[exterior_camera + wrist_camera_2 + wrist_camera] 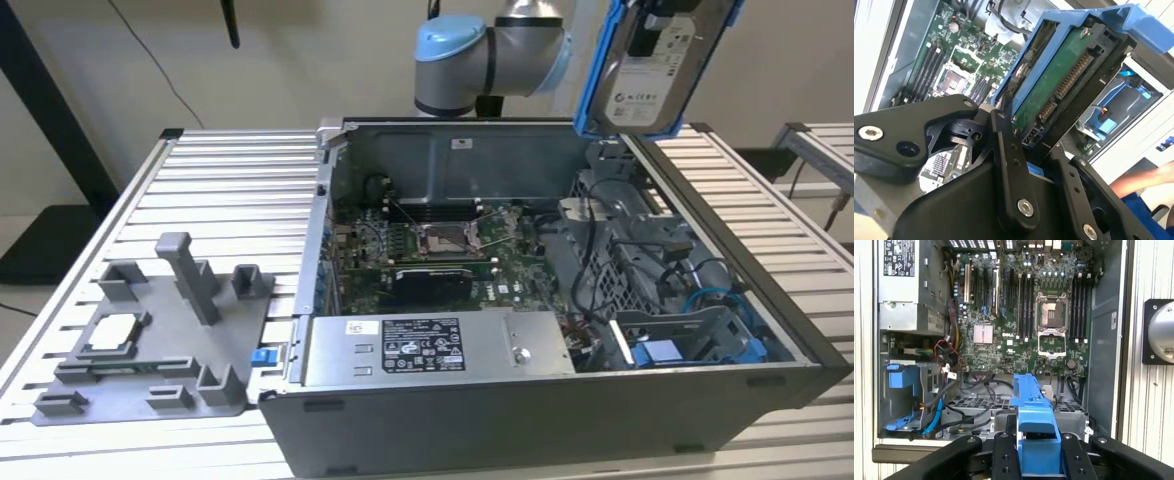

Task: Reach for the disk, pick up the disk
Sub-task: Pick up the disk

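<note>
At the exterior view's left, your grey fixture tray (147, 340) sits on the slatted bench (227, 180); the open computer case (534, 400) fills the middle. Up at the far right, your gripper (1019, 150) is clamped on the disk (650, 70), lifted clear above the case, edge down.

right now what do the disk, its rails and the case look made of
Disk: silver-grey metal shell with a white printed label; its green circuit board shows underneath. Rails: glossy blue moulded plastic, by the look. Case: dull grey sheet metal, probably steel. The tool is shut on the disk.
</note>
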Controlling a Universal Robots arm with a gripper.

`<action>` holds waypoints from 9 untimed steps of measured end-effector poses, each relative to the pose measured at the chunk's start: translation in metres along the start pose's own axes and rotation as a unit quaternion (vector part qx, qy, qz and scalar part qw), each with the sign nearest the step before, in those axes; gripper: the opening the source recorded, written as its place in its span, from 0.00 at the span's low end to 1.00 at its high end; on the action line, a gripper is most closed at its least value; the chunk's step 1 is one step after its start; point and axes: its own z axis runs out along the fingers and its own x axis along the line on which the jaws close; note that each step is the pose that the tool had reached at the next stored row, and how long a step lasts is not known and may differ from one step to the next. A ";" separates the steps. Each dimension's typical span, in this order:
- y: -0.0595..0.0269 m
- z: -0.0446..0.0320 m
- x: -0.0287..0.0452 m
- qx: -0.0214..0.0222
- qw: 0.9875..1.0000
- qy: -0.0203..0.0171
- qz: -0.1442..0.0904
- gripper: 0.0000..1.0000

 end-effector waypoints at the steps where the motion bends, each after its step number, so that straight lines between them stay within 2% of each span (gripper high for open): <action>1: 0.0000 0.0000 0.0011 0.000 1.000 0.000 0.000 0.00; 4: 0.0000 0.0001 0.0069 0.000 1.000 0.000 0.000 0.00; 9: 0.0001 0.0002 0.0229 0.000 1.000 0.000 0.000 0.00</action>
